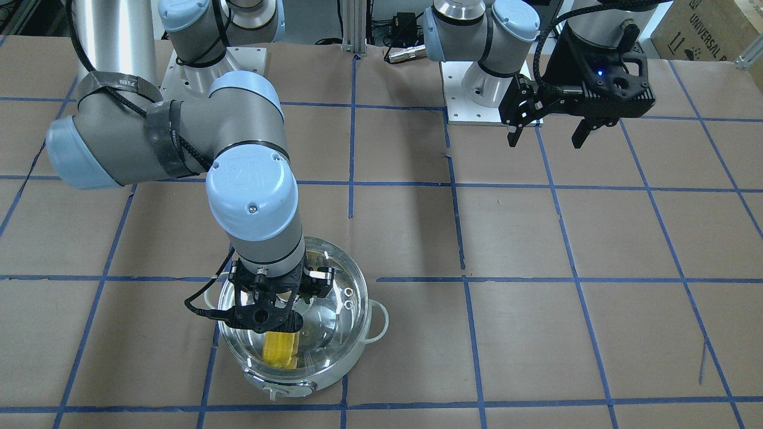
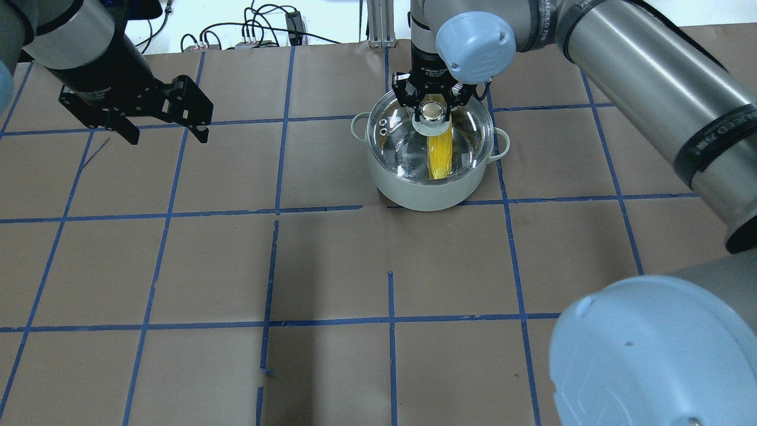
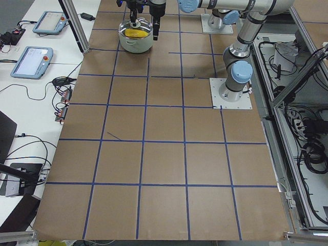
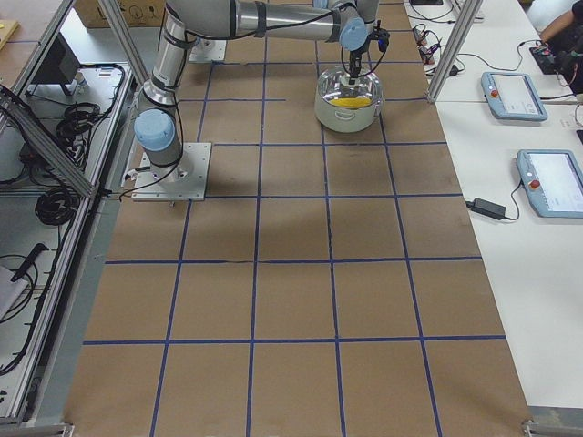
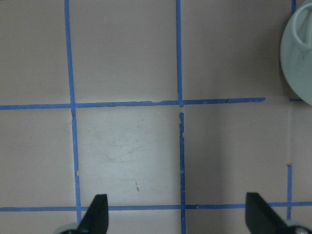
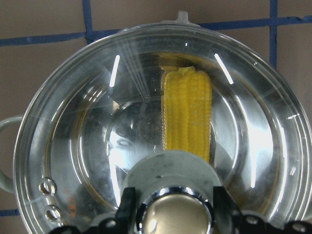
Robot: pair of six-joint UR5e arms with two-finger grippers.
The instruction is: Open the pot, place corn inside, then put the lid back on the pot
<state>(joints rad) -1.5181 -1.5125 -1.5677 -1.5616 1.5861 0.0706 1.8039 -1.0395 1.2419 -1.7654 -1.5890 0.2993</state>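
The pale mint-white pot (image 2: 426, 192) stands at the far side of the table, and it also shows in the front view (image 1: 280, 387). The yellow corn (image 2: 440, 160) lies inside it, seen through the glass (image 6: 187, 117) (image 1: 280, 351). The clear glass lid (image 2: 467, 133) covers the pot's mouth (image 6: 87, 136). I cannot tell whether it sits fully on the rim. My right gripper (image 6: 174, 209) is straight above, opening to let go of the lid's knob (image 2: 433, 111). My left gripper (image 2: 168, 136) is open and empty, well off to the pot's left (image 5: 178, 214).
The table is brown paper with a blue tape grid (image 2: 278, 210). The pot's edge and one loop handle show at the left wrist view's right edge (image 5: 300, 53). Control tablets lie on white side benches (image 4: 515, 96).
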